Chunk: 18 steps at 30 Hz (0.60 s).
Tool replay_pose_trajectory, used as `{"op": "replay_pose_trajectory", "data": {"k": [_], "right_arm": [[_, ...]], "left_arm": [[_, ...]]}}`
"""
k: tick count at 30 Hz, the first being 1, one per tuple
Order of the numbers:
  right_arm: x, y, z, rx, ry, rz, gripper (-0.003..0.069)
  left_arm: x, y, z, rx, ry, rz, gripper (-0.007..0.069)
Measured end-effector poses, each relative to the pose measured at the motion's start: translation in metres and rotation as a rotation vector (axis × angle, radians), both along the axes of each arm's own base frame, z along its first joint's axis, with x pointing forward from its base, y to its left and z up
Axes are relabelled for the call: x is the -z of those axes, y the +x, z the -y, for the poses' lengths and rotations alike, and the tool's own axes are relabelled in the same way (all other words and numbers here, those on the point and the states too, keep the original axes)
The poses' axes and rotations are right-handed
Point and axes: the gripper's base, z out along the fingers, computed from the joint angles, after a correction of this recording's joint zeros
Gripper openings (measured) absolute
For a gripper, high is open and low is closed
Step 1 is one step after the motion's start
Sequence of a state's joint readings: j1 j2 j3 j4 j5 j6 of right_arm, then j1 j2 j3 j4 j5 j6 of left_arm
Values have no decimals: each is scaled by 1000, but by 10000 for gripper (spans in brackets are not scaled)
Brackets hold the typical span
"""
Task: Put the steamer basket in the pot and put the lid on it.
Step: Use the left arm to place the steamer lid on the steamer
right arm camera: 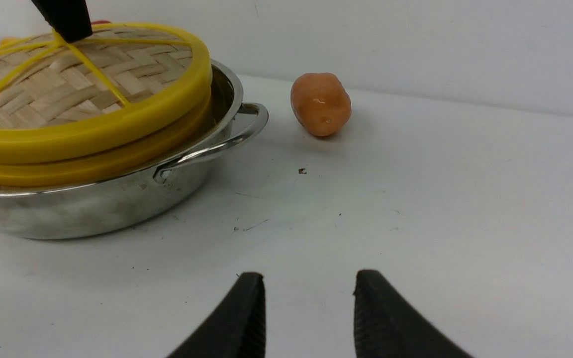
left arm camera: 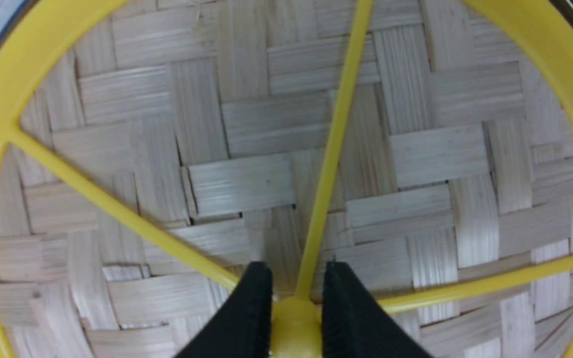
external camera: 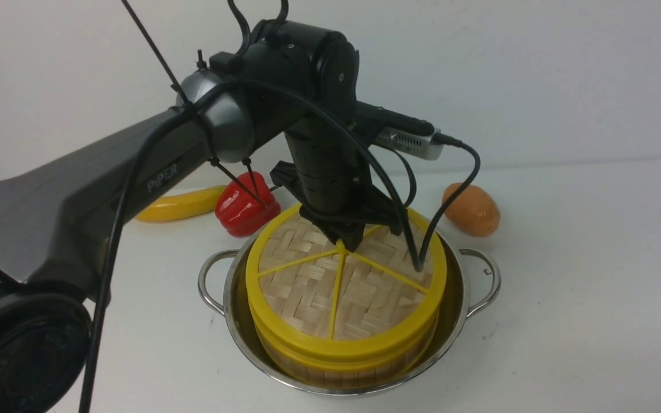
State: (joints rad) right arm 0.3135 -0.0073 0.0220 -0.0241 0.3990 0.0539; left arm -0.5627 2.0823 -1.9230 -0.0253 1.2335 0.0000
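The round bamboo steamer basket [external camera: 342, 358] with yellow rims sits inside the wide shiny steel pot [external camera: 468, 298] on the white counter [external camera: 583, 321]. The flat woven yellow-rimmed lid [external camera: 307, 287] lies on the basket. The left tool [left arm camera: 296, 318] is clenched on the lid's centre knob. The right tool [right arm camera: 309, 318], beside the pot, is released and grasps nothing.

Yellow-rimmed woven lid [external camera: 330, 287], red pepper [external camera: 245, 207]
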Motion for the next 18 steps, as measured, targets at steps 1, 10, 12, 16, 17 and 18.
{"op": "replay_pose_trajectory", "data": {"k": [1,10,12,16,17,18], "right_arm": [[0,0,0,0,0,0,241],[0,0,0,0,0,0,241],[0,0,0,0,0,0,241],[0,0,0,0,0,0,241],[0,0,0,0,0,0,241],[0,0,0,0,0,0,241]], "left_arm": [[0,0,0,0,0,0,122],[0,0,-1,1,8,5,122],[0,0,-1,14,11,7,122],[0,0,-1,33,15,10,122],[0,0,-1,33,15,10,122],[0,0,-1,34,15,10,122]]}}
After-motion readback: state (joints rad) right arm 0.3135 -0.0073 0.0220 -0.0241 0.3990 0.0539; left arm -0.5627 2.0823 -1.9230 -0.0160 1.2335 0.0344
